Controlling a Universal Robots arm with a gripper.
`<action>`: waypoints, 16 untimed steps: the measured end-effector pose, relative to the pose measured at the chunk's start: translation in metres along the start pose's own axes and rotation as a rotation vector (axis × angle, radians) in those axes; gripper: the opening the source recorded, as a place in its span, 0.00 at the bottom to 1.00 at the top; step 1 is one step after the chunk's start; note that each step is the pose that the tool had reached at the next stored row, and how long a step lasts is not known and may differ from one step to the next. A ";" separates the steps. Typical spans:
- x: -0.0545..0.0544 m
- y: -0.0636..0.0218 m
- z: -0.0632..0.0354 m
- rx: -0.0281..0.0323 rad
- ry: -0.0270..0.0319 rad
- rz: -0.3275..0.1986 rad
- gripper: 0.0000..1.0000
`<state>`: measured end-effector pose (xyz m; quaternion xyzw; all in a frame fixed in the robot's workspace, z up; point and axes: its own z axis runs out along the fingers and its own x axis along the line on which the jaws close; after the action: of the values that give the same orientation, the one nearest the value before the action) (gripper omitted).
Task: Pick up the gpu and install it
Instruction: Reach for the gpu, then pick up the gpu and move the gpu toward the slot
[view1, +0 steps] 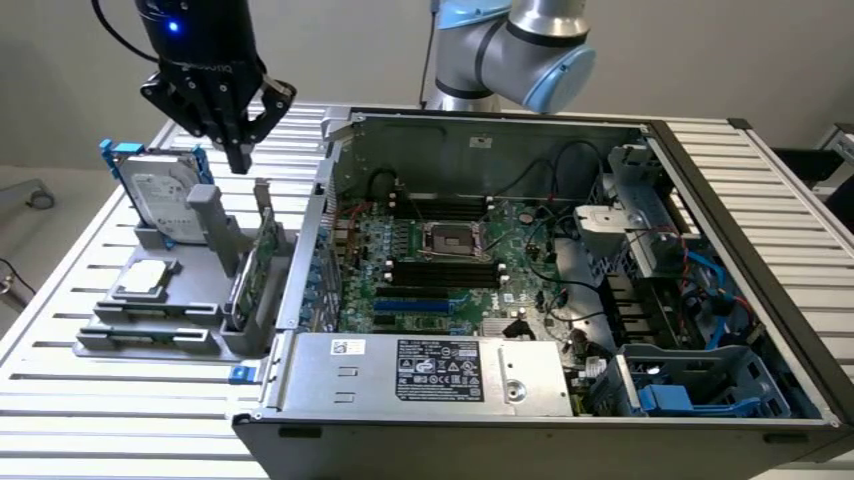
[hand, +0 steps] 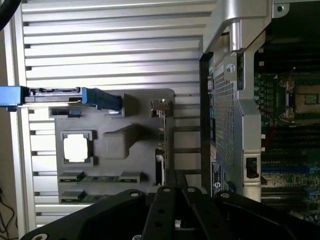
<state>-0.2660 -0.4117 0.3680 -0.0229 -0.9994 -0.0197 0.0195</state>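
Gripper (hand: 176, 176) seen from the wrist: black fingers run together to a point, jaws closed, nothing between them. In the exterior view the gripper (view1: 240, 160) hangs above the grey parts holder (view1: 214, 225), over the back end of the gpu (view1: 251, 275) and apart from it.

Progress: 0 of 2 steps done, judging by how things lie.
- Pick-up: not done. The gpu (hand: 160, 150) stands on edge in its slot at the side of the holder (hand: 117, 145) nearest the PC case (view1: 494, 120), silver bracket at the top.
- Install: not done. The expansion slots (view1: 414, 300) on the motherboard (view1: 467, 235) carry no card.

Containers:
- Holder, on the slatted table (view1: 120, 400): hard drive (view1: 167, 205) in a blue frame, upright at the far end; 1 CPU (view1: 147, 278) flat in a square recess; memory sticks (view1: 134, 335) lying at the near end; the gpu.
- Case, side panel off and lying open upward: motherboard, power supply (view1: 427, 370) along the near wall, drive cages at the exterior view's right with loose cables.
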 end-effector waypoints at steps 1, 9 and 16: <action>0.001 -0.0016 0.0004 0.0001 0.0001 0.000 0.11; 0.008 -0.0056 0.0021 -0.0002 0.0000 0.000 0.11; 0.008 -0.0056 0.0021 -0.0002 -0.0001 0.000 0.11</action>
<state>-0.2748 -0.4169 0.3661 -0.0226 -0.9994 -0.0199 0.0195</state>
